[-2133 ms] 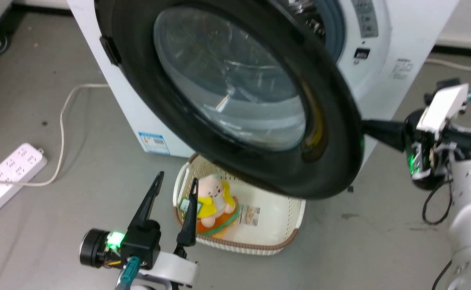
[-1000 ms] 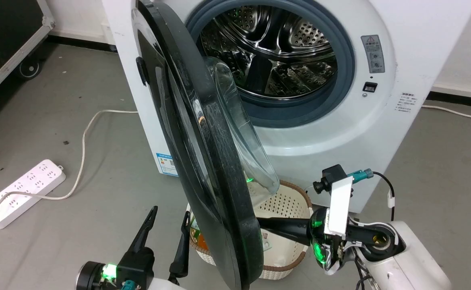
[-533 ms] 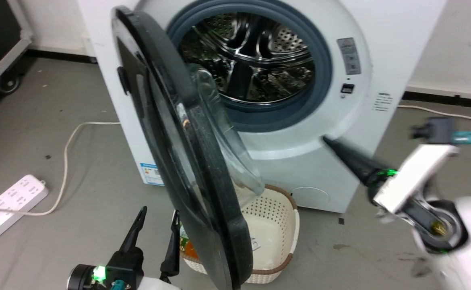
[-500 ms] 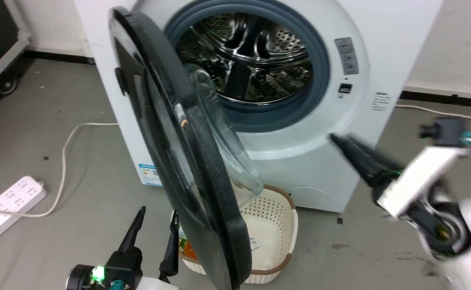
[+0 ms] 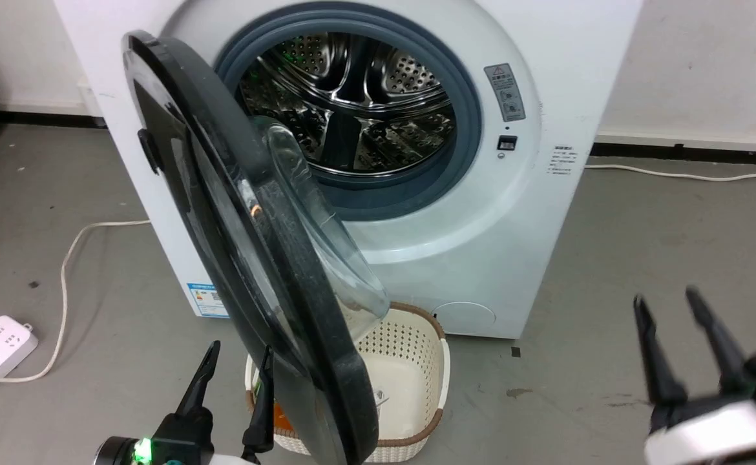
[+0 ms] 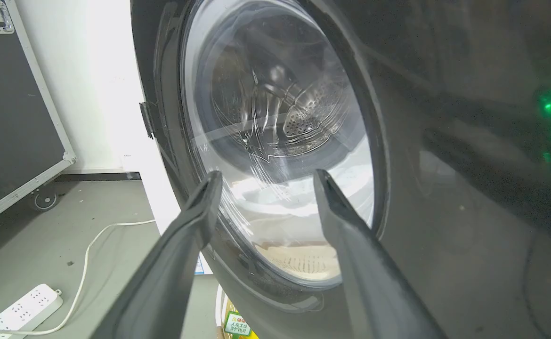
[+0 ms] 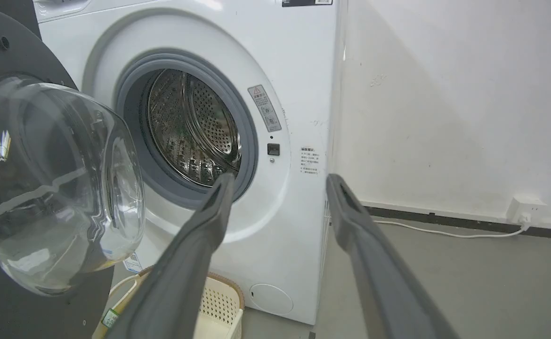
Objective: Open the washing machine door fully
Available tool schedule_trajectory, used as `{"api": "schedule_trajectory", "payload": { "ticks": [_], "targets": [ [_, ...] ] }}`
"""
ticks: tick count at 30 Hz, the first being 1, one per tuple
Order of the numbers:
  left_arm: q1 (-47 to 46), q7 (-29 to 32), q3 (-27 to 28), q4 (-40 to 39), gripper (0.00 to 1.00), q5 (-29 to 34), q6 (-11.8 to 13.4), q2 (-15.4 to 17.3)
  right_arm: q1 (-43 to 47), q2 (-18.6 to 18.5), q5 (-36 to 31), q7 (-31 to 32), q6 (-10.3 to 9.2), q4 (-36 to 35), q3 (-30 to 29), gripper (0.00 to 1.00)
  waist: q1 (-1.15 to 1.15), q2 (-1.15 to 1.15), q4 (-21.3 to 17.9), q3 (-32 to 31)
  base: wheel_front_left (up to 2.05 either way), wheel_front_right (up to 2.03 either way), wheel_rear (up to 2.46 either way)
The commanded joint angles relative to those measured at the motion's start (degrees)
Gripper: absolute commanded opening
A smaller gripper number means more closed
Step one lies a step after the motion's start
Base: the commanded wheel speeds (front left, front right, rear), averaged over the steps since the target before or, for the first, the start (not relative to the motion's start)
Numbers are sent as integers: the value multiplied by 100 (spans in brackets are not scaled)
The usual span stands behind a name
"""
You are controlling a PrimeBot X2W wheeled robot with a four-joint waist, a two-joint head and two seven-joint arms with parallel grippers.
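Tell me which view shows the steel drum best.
Head view: the drum faces the camera, wide and sharp. The right wrist view catches it obliquely; the left wrist view, dimly through the washing machine door.

Head above, wrists low, facing door [image 5: 281, 258]

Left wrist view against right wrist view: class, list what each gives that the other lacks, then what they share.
Left wrist view: the washing machine door's outer face with its handle tab, a power strip, a black wheeled case. Right wrist view: the door's bulging inner glass, a warning sticker on the washing machine, a wall socket. Both: the door, the perforated drum (through the glass in the left view), the cream basket, and a gripper with open jaws: left gripper, right gripper.
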Motion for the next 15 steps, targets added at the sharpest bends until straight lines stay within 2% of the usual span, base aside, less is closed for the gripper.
{"api": "schedule_trajectory", "payload": {
  "ticks": [1,4,7,15],
  "targets": [
    [101,-30,28,-13,100,-47,-34,-7,233,210,-146,-70,5,-82,-82,100,0,0,-26,-3,0,0,0],
    [149,-30,64,-8,100,-59,-67,-8,621,544,-459,-188,5,-176,-238,100,0,0,-65,-11,0,0,0],
    [188,-30,88,-14,100,-59,-96,-16,907,712,-636,-271,5,-196,-282,100,0,0,-83,-16,0,0,0],
    [235,-30,97,11,99,-44,-194,-44,1208,853,-685,-403,5,-81,-336,100,0,0,-58,-40,0,0,0]
  ]
}}
